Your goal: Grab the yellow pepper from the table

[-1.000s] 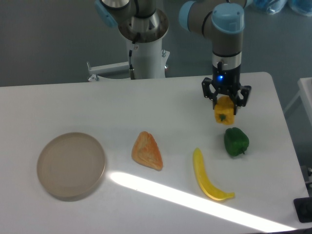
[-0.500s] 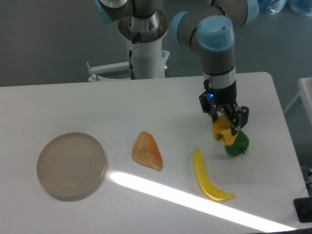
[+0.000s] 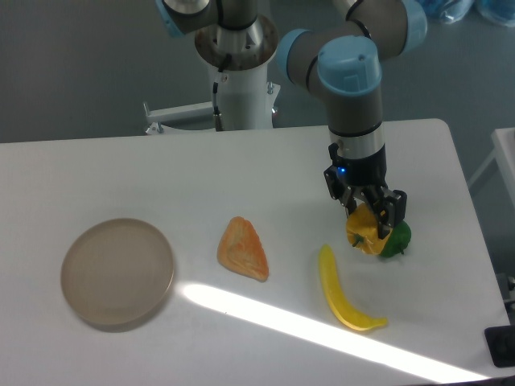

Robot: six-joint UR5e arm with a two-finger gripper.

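In the fixed camera's view, the pincer point(image 3: 368, 214) points downward over the right part of the white tabletop point(image 3: 241, 177), its two dark fingers point(image 3: 393, 211) clamped on the yellow pepper point(image 3: 365, 232). The pepper sits between the fingers and juts out below their tips. It does not touch the tabletop. It overlaps the green pepper point(image 3: 397, 239), which peeks out just to its right. A long curved yellow piece point(image 3: 341, 292) lies near, lower left of the pincer. An orange wedge-shaped piece point(image 3: 242, 248) lies further left, and a round tan plate point(image 3: 117, 272) well apart at the left side.
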